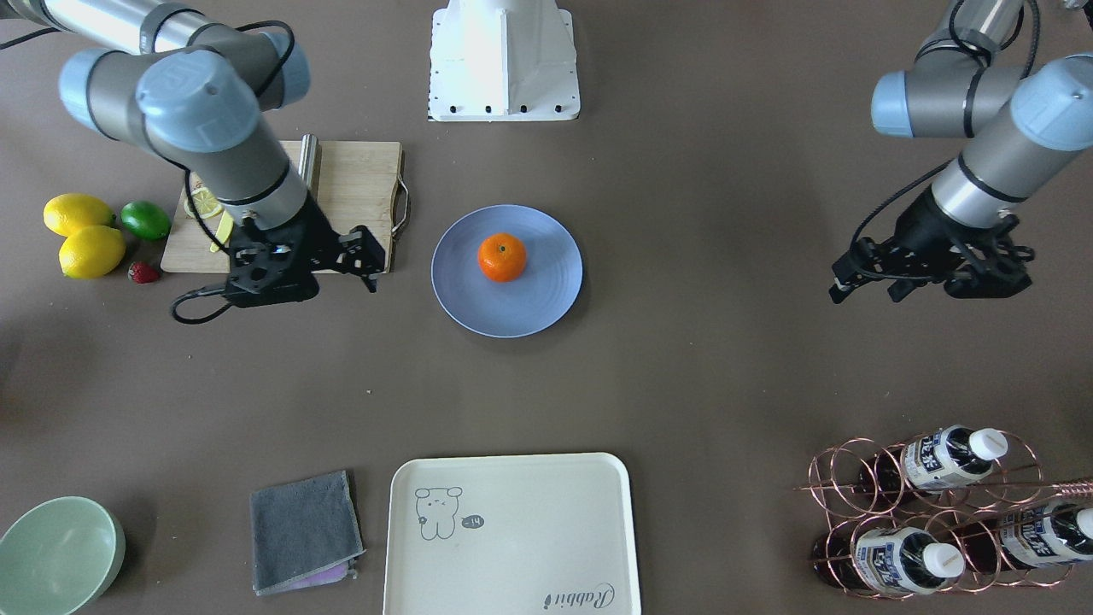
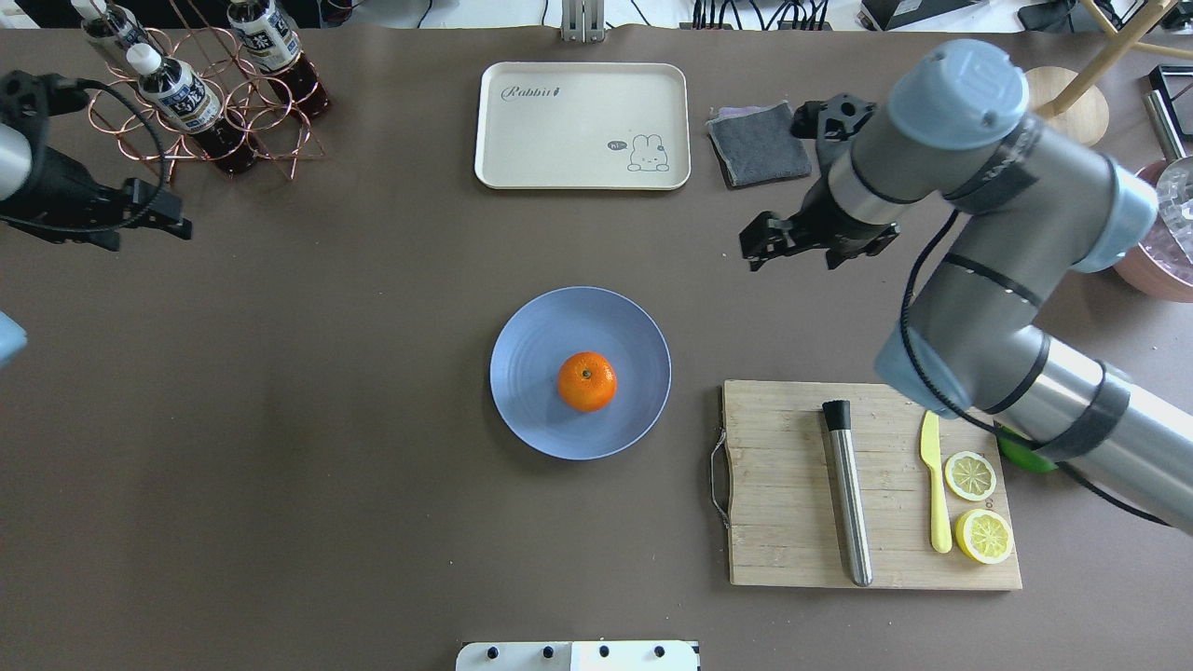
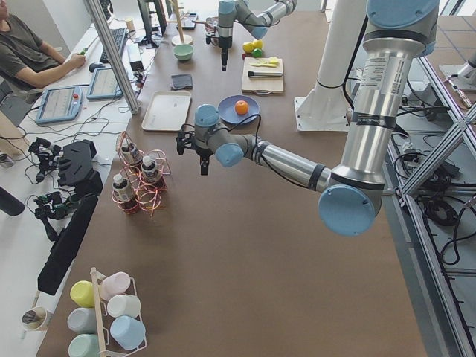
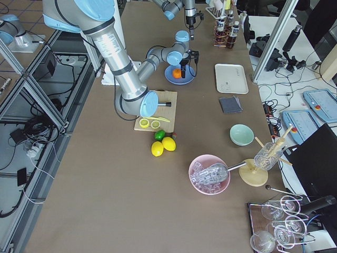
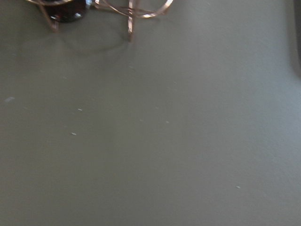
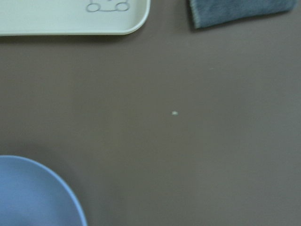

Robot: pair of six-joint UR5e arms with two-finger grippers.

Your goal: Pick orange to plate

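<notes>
Brown matting covers the table (image 1: 726, 384), and few things on it carry writing. A cream tray (image 1: 512, 547) bears the word "Rabbit" in cursive at one corner, with a line-drawn bunny and a small speech bubble whose text is too small to read. In a copper wire rack (image 1: 854, 478) lie dark bottles (image 1: 939, 457) with white caps. Their white-and-navy labels show characters that I cannot make out.

The right gripper (image 1: 363, 258) hangs above bare matting with its two fingers spread and nothing between them. Its wrist camera looks down on an arc of the plate's rim, a corner of the tray and the edge of a grey cloth (image 1: 303, 530), so it is over the open ground among those three. It touches none of them.

The left gripper (image 1: 864, 290) is well off to the other side near the rack, also parted and empty. Its wrist camera shows only matting, the rack's copper feet and the dark base of a bottle.

The orange (image 1: 502, 257) sits stem-dimple up on the periwinkle plate (image 1: 478, 316), slightly off centre, apart from both grippers.
</notes>
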